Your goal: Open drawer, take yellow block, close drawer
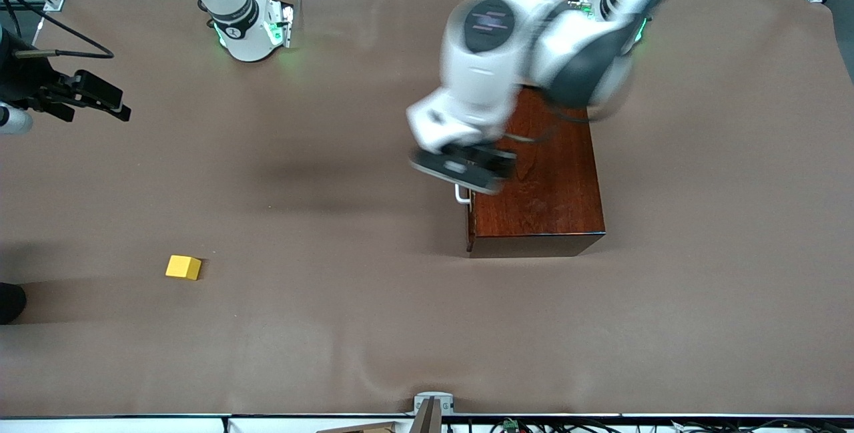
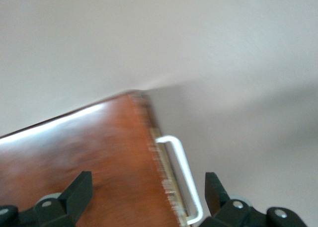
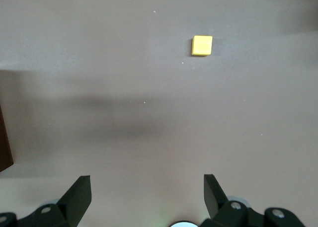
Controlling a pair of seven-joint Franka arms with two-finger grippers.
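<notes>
The yellow block (image 1: 183, 267) lies alone on the brown table (image 1: 333, 339), nearest the front camera and toward the right arm's end, well apart from the box. Farther from the camera, toward the left arm's end, the drawer (image 1: 470, 209) sits shut in the dark wooden box (image 1: 547, 193); the left gripper (image 2: 148, 199) hangs over its white handle (image 2: 181, 175), fingers spread wide and holding nothing. The right gripper (image 3: 147, 197) waits raised over bare table, its fingers likewise wide apart and empty.
</notes>
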